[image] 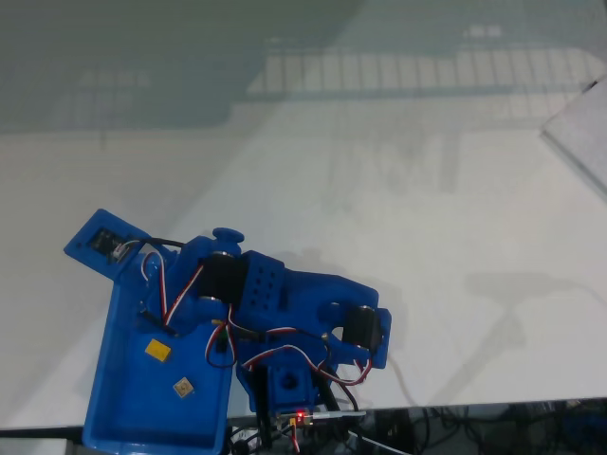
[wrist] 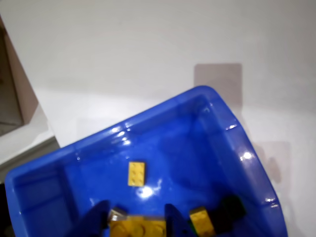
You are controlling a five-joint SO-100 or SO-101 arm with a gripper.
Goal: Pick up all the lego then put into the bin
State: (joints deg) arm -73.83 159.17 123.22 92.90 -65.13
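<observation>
The tool (wrist: pixel 136 219), seen in the wrist view, reaches down inside the blue bin (wrist: pixel 232 128), its two dark fingers (wrist: pixel 96 217) opening around a yellow lego (wrist: pixel 137 228). A second lego (wrist: pixel 136 173) lies on the bin floor just ahead of it, and a third (wrist: pixel 201 220) sits to its right (near the bin's rim). Past the rim, the white surface (image: pixel 398 190) lies open ahead and to the right.
</observation>
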